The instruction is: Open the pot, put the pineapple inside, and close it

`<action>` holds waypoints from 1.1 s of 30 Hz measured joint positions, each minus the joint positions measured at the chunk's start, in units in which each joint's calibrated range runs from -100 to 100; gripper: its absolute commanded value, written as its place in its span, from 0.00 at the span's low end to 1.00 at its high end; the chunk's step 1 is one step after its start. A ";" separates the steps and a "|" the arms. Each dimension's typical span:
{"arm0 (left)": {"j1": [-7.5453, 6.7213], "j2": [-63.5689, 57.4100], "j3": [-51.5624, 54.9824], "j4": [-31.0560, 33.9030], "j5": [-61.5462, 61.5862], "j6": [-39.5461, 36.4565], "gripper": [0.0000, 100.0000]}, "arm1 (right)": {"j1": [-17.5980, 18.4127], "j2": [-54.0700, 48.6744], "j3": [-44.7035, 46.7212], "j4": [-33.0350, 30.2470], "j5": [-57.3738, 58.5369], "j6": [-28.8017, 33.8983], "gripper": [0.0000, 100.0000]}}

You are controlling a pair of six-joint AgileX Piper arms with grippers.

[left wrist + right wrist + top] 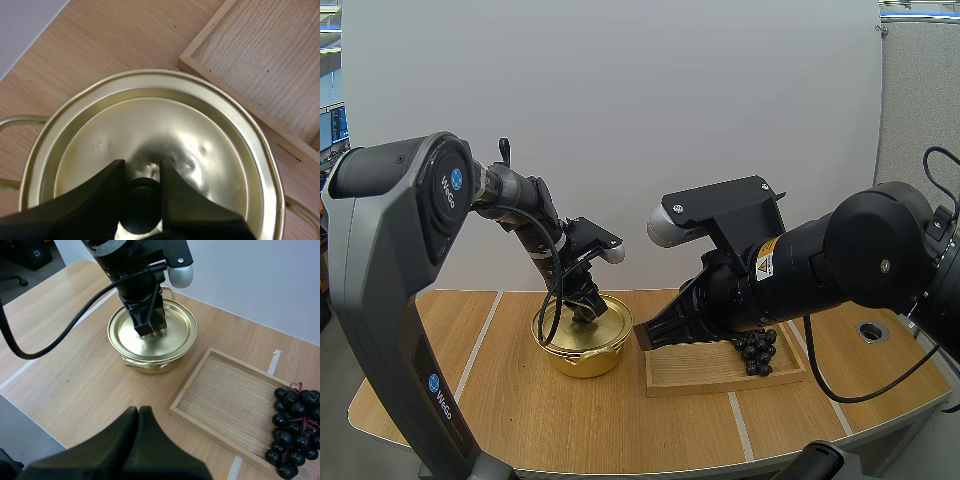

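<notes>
The step in hand looks like the closing of the pot. It stands left of the middle of the tabletop, nearer the back edge than the front one, with its golden lid seated inside the rim. The left gripper is down on the lid's centre, its two fingers clamped on the small dark knob between them. To do this well, I judge the fingers should open and let go of the knob, leaving the lid on the pot. A sideways pull could tilt the lid and catch it on the rim, or drag the light pot toward the wooden tray just beside it on the right. The lid will then stay on the pot. The right gripper hangs over the tray's end nearest the pot, clenched on nothing, so it would have to spread before it takes any fruit. What the pot holds is hidden under the lid. The tray holds one thing, a bunch of dark grapes at the end away from the pot. I see no pineapple, so it is likely already in the pot.
</notes>
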 measured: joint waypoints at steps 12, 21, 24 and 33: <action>0.00 -0.39 -1.29 -0.59 8.72 0.30 1.00 | 0.00 0.00 0.00 0.00 0.00 0.00 0.00; 0.00 -8.67 -7.14 -0.59 17.45 -0.69 1.00 | 0.00 0.00 0.00 0.00 0.00 0.00 0.00; 0.00 -15.71 -10.75 -0.59 21.07 -0.78 1.00 | 0.00 0.00 0.00 0.00 0.17 0.00 0.00; 0.00 -32.72 -13.78 -0.46 22.64 -1.22 1.00 | 0.00 0.00 0.00 0.00 0.17 0.00 0.00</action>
